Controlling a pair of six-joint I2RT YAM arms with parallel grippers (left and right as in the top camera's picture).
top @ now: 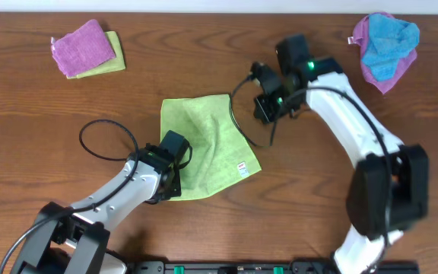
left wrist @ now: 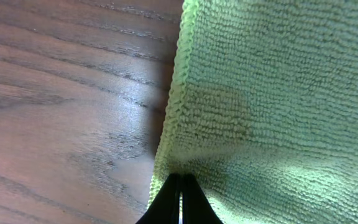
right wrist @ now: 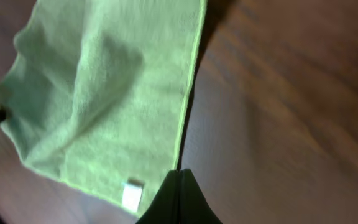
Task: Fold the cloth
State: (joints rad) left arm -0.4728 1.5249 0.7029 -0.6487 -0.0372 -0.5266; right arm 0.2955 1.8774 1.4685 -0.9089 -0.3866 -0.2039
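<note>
A lime-green cloth (top: pixel 207 141) lies spread on the wooden table, with a white label (top: pixel 242 170) near its right corner. My left gripper (top: pixel 175 161) sits at the cloth's lower-left edge. In the left wrist view its fingers (left wrist: pixel 180 177) are shut on the cloth's (left wrist: pixel 272 93) edge. My right gripper (top: pixel 267 114) hovers to the right of the cloth's upper-right corner. In the right wrist view its fingers (right wrist: pixel 180 173) are shut and empty, raised above the cloth (right wrist: pixel 104 93) and its label (right wrist: pixel 131 194).
A pink cloth on a yellow-green one (top: pixel 88 49) lies at the back left. A blue cloth on a purple one (top: pixel 385 46) lies at the back right. A black cable loop (top: pixel 109 141) lies left of the cloth. Another cable (top: pixel 236 114) curves by the right gripper.
</note>
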